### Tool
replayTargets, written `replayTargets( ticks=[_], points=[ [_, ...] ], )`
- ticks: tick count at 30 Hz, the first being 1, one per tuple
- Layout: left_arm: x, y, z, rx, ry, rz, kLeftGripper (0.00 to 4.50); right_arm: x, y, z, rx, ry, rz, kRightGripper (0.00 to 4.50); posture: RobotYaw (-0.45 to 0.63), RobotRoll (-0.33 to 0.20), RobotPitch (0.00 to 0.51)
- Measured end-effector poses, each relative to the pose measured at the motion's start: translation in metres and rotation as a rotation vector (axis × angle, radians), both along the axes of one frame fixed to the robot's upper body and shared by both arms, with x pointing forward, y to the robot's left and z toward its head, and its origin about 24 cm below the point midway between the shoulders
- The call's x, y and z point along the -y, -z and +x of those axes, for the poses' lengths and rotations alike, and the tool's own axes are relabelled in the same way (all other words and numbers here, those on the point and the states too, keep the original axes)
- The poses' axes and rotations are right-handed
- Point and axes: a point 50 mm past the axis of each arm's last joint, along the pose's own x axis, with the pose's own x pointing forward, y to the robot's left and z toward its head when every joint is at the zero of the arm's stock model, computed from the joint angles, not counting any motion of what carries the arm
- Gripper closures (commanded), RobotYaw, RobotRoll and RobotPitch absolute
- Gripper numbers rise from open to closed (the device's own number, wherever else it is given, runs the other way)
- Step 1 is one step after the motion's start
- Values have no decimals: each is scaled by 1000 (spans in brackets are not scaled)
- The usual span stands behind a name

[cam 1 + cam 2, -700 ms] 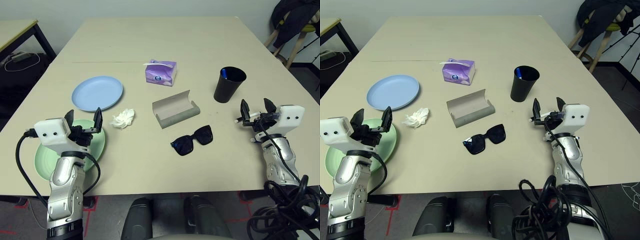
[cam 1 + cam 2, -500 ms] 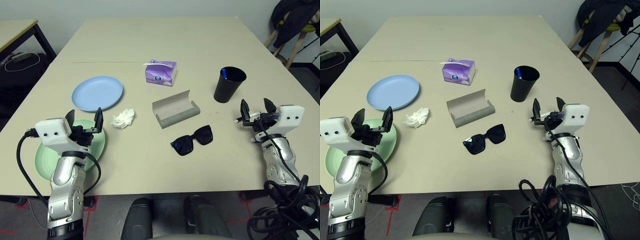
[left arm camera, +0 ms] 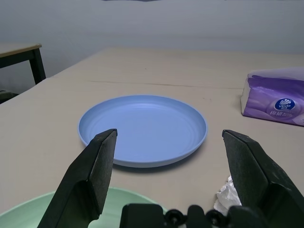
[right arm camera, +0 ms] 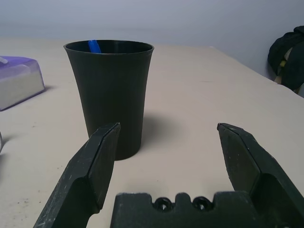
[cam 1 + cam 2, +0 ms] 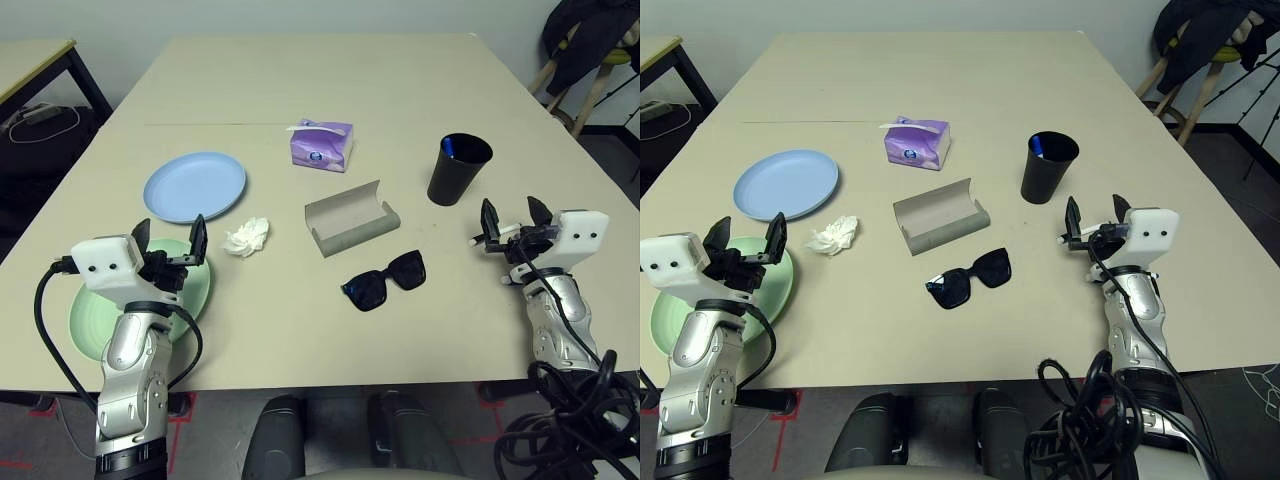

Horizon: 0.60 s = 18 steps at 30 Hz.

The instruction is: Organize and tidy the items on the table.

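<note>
Nothing has changed over the last moment: both arms sit where they were, and every item lies as before, so we judge the tidying has not yet begun.

Our left gripper (image 5: 168, 240) hovers with its fingers spread wide and empty over the near left of the table (image 5: 400, 80), above the pale green plate (image 5: 90, 318). The pale blue plate (image 5: 194, 186) lies just beyond it, and the crumpled white tissue (image 5: 246, 237) sits to the right of both plates. Our right gripper (image 5: 513, 221) is likewise spread and empty at the near right, with the black cup (image 5: 458, 169) a little farther off – a blue tip shows inside the cup's rim (possibly a pen, though we cannot be sure).

In the middle, the grey glasses case (image 5: 351, 217) lies open, with the black sunglasses (image 5: 384, 281) just nearer, apart from it.

The purple tissue box (image 5: 321, 144) at the far centre carries a round blue logo – in the left wrist view it appears to read "Vinda", with smaller print too fine to make out.
</note>
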Motion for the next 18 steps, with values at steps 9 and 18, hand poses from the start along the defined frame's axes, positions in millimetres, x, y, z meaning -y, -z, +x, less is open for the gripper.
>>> replayTargets(
  ticks=[9,18],
  points=[
    [1,-2,3,2,9,-12,15,-12,-11,-2,22,-217,-59,0,119,0,99],
    [3,-4,5,6,16,-12,15,-30,-23,-14,15,-551,-114,0,119,0,101]
  ],
)
